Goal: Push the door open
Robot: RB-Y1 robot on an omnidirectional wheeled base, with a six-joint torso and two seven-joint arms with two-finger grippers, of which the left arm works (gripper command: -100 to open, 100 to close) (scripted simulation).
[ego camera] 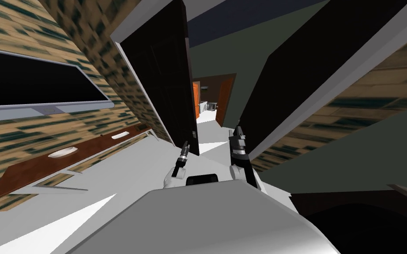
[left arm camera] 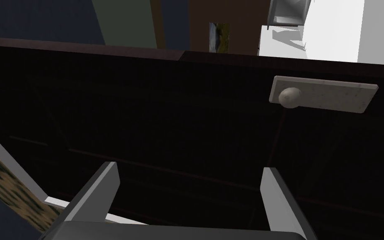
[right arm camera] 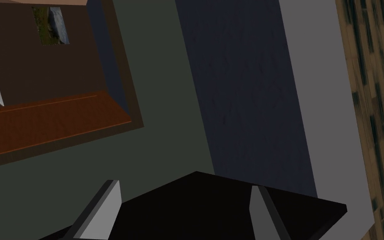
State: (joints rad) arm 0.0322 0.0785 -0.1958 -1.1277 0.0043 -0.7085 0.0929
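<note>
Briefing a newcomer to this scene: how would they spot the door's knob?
Start at the big, near-black panelled door facing the open left gripper. Near its edge sits a light grey rectangular plate. The round grey knob bulges from one end of it, the only rounded shape on that dark face.

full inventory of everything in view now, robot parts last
Near-black door panel: one, ahead left, swung partly open.
Light grey plate with round knob: one, on that door near its edge.
Second near-black panel: one, right of the gap.
Brown countertop: one, along the left patterned wall.
White oval basins: two, set in the countertop.
Grey-framed black panel: one, on the wall above the countertop.
Orange doors: two, far beyond the gap.
Left jaws: light grey, open, facing the door face.
Right jaws: light grey, open, empty.
</note>
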